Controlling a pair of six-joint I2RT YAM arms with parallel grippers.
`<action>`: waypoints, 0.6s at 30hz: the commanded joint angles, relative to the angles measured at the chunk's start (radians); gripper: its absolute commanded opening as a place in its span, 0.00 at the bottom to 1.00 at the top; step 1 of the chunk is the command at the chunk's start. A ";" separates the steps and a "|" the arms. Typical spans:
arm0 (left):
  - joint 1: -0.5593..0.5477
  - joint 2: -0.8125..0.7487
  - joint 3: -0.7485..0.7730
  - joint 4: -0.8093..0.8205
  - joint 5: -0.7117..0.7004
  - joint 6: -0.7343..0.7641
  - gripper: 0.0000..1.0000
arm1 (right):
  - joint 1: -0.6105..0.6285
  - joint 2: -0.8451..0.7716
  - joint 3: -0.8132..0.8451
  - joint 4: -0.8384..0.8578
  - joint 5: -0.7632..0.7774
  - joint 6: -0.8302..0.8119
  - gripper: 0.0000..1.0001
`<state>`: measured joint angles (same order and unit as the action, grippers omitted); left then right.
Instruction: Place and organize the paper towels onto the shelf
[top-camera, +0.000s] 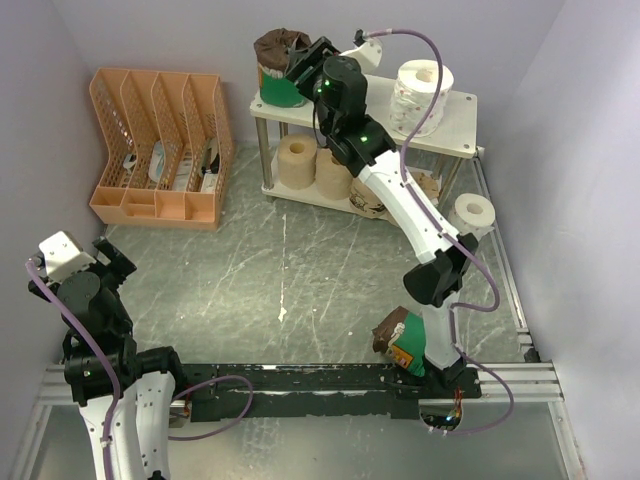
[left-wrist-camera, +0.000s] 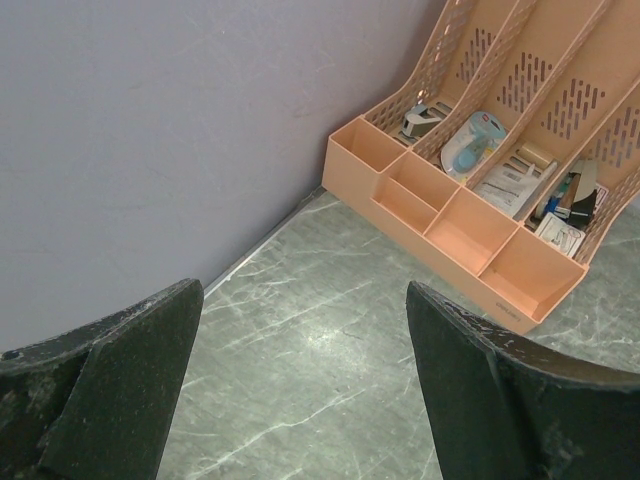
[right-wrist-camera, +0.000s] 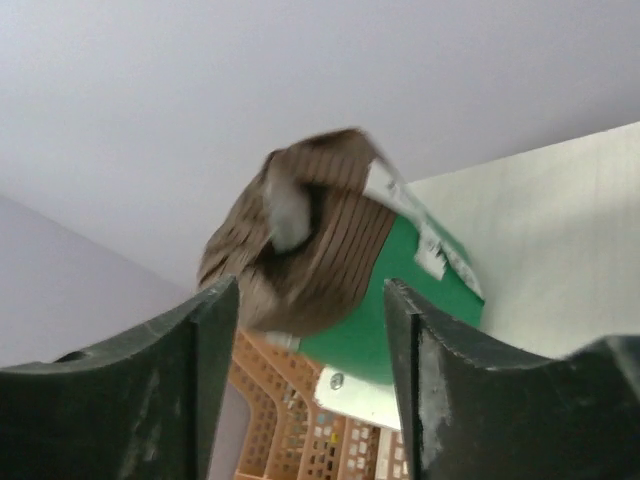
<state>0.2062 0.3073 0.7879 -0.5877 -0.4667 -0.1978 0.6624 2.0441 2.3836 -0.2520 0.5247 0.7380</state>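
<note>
From above, the right hand (top-camera: 300, 66) reaches over the pale cream two-tier shelf (top-camera: 458, 112) to the green-banded paper towel roll with dark brown ends (top-camera: 280, 72), which stands on the left end of the top board. This looks like set-down, so let go fully, then back straight out so nothing tips. Grey-green marbled counter (top-camera: 300, 280), lilac walls.

Left wrist: the left hand (left-wrist-camera: 303, 292) is spread and empty, facing the orange slotted plastic organizer (left-wrist-camera: 450, 225).

Right wrist: fingers flank the blurred roll. Whether they pinch it or stand clear, I cannot tell.
</note>
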 joint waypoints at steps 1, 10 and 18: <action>0.010 0.007 -0.005 0.020 0.009 0.011 0.94 | -0.001 -0.071 -0.031 0.125 -0.053 -0.046 0.66; 0.011 0.009 -0.007 0.022 0.044 0.013 0.94 | 0.149 -0.346 -0.374 0.307 0.059 -0.322 1.00; 0.010 0.156 0.032 0.066 0.395 0.180 0.94 | 0.323 -0.747 -0.922 0.352 0.328 -0.513 1.00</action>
<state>0.2081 0.3698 0.7731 -0.5655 -0.3119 -0.1459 1.0092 1.4528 1.6283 0.0803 0.6846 0.3141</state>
